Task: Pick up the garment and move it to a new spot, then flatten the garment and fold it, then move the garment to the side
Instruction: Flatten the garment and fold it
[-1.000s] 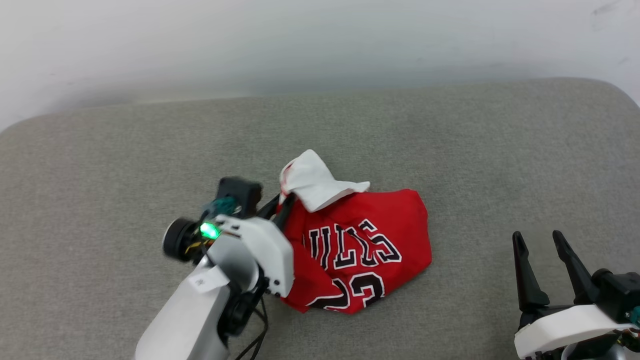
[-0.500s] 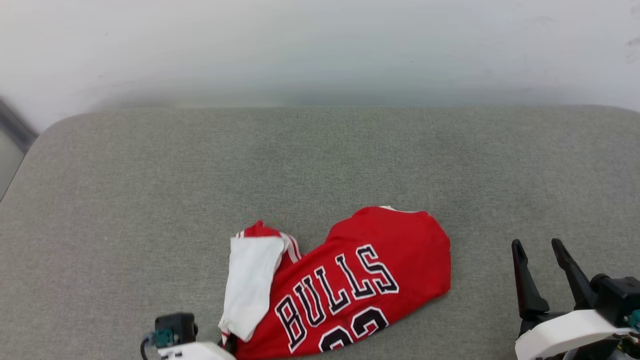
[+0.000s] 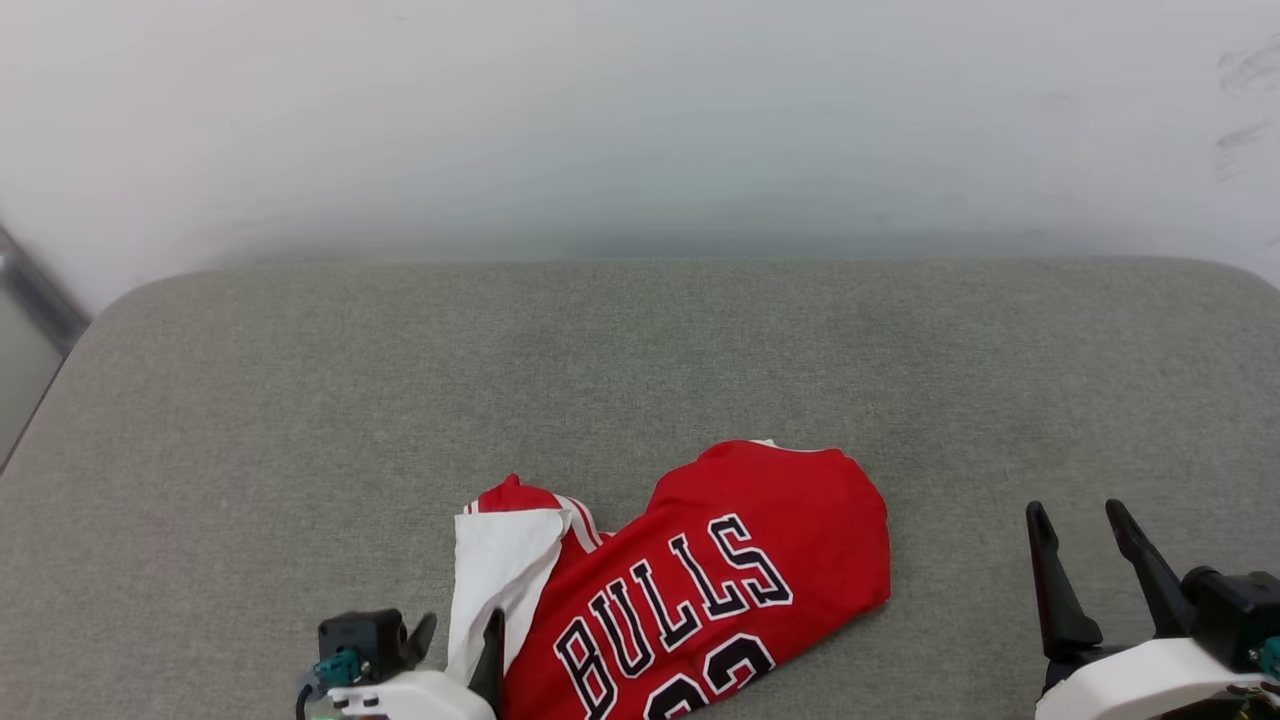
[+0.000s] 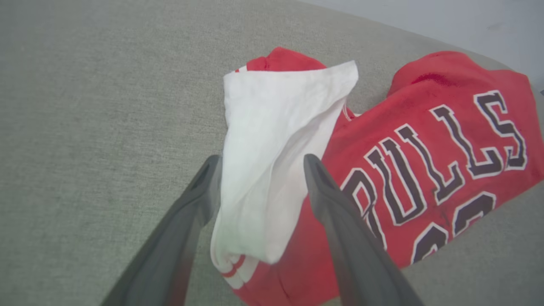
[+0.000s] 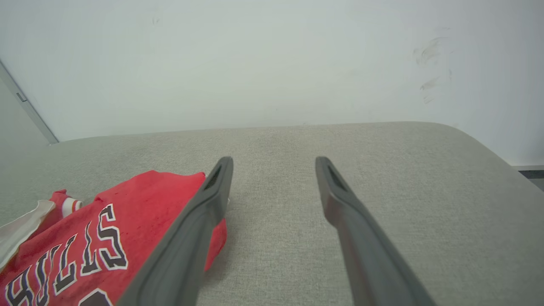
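Diagonally, garment [image 3: 800, 510], long axis rising rightward

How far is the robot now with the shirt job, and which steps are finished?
Done, it seems: the move, since the garment lies differently than a second ago, released on the cushion. In hand: the open left claw straddles the white sleeve, perhaps to start flattening. Left: flattening, folding, moving aside; it is crumpled. The right claw waits open.
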Motion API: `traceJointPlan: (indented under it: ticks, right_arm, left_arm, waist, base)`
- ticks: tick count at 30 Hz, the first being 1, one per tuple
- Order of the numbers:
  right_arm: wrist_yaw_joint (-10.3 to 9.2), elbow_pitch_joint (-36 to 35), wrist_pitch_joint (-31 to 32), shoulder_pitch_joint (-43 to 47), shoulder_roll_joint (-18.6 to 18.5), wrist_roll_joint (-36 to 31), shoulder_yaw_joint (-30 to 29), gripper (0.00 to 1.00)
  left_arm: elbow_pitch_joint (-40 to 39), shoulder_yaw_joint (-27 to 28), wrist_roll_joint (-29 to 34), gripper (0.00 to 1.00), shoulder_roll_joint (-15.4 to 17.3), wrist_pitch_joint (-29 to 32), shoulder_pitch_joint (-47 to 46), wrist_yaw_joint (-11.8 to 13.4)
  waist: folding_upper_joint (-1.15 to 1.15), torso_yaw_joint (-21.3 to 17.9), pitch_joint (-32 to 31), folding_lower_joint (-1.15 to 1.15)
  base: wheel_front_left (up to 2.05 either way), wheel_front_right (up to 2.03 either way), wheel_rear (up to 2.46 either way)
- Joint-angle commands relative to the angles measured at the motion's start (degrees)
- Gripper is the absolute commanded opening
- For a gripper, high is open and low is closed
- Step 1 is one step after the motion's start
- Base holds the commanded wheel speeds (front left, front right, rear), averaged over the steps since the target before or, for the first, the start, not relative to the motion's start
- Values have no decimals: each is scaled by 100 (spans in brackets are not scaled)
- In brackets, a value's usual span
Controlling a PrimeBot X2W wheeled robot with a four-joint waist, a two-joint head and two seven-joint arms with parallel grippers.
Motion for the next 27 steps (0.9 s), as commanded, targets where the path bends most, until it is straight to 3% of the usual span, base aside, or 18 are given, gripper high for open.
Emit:
traceJointPlan:
  ticks: [1,6,9,16,21,25,26,27]
  right_arm:
    - [-2,-31,-3,49,4,-6,-21,100]
    - [-2,-57,10,62,5,23,-20,100]
    - [-1,-81,15,70,5,41,-51,100]
    - [-1,-119,38,29,5,26,-59,100]
    - [-1,-117,16,-92,4,44,-28,100]
    - [-2,-91,-23,-175,4,58,-43,100]
    - [-2,-83,-28,-190,4,52,-54,100]
    - [-1,-77,-33,-213,5,44,-62,100]
  left_arm:
    - [-70,-19,71,100,15,-112,-87,-7]
    - [-372,-77,347,100,98,-480,-257,-4]
    - [-462,-204,454,100,193,-341,-390,-87]
    - [-298,-624,143,100,494,1194,-928,-671]
    - [-76,-706,-114,100,665,2051,-1255,-884]
    - [56,-681,-210,100,765,2303,-1448,-987]
    - [73,-669,-229,69,768,2297,-1476,-1004]
    - [77,-651,-249,50,767,2266,-1503,-1012]
  waist:
    - [0,-23,-32,0]
    - [0,-85,-70,0]
    - [0,-90,-51,0]
    - [0,-99,89,0]
    - [0,-168,292,0]
    - [0,-230,433,0]
    - [0,-241,460,0]
    - [0,-244,478,0]
  base:
    - [0,0,0]
    - [0,0,0]
    - [0,0,0]
    - [0,0,0]
    - [0,0,0]
    - [0,0,0]
    - [0,0,0]
    - [0,0,0]
